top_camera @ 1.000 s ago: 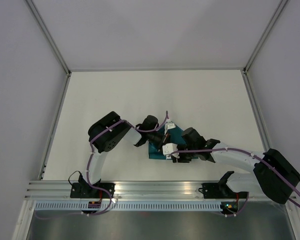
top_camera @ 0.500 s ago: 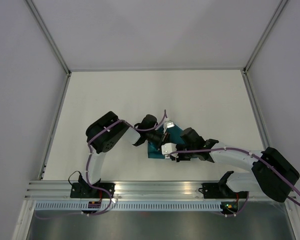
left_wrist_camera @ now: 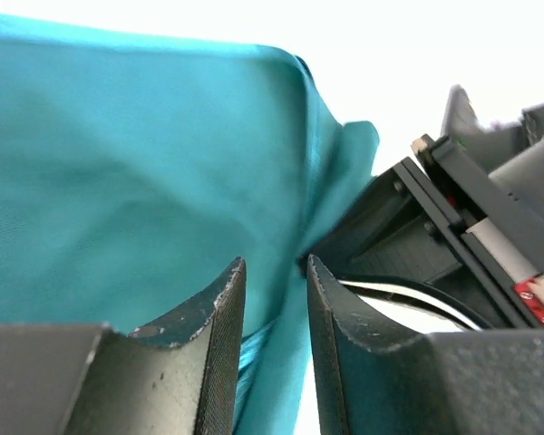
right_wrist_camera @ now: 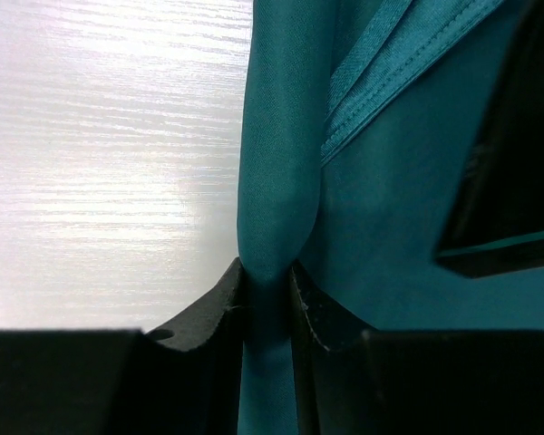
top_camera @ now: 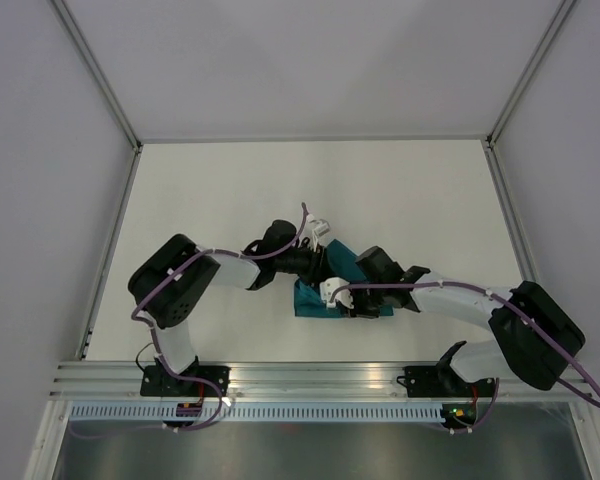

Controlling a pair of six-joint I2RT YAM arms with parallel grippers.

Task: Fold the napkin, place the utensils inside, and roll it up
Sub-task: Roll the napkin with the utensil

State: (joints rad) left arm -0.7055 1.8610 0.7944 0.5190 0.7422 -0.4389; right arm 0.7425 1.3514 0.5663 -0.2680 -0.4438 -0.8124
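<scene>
Teal napkin [top_camera: 307,301], bunched on the white table [top_camera: 400,190], directly between my two tools.

Long axis: seen from above, the bundle runs diagonally, from its far end on the left arm's side to its near end on the right arm's side. In the right wrist view a narrow raised fold of the napkin [right_wrist_camera: 281,163] points straight ahead of the fingers, in line with them, and a stitched hem angles off ahead and to the right of the tips.

Right gripper [top_camera: 336,298]: jaws clenched on that fold, which is pinched flat between the pads [right_wrist_camera: 225,304].

Left gripper [left_wrist_camera: 274,272]: jaws stand slightly parted with cloth filling the gap. I cannot tell whether the pads press it. The napkin [left_wrist_camera: 136,181] spreads ahead and to the left of these tips, and the other tool's black body lies close ahead on the right.

Arm pose: both elbows are swung outward and both forearms turn inward, so the left gripper [top_camera: 327,265] and the right one meet nearly head-on over the cloth.
</scene>
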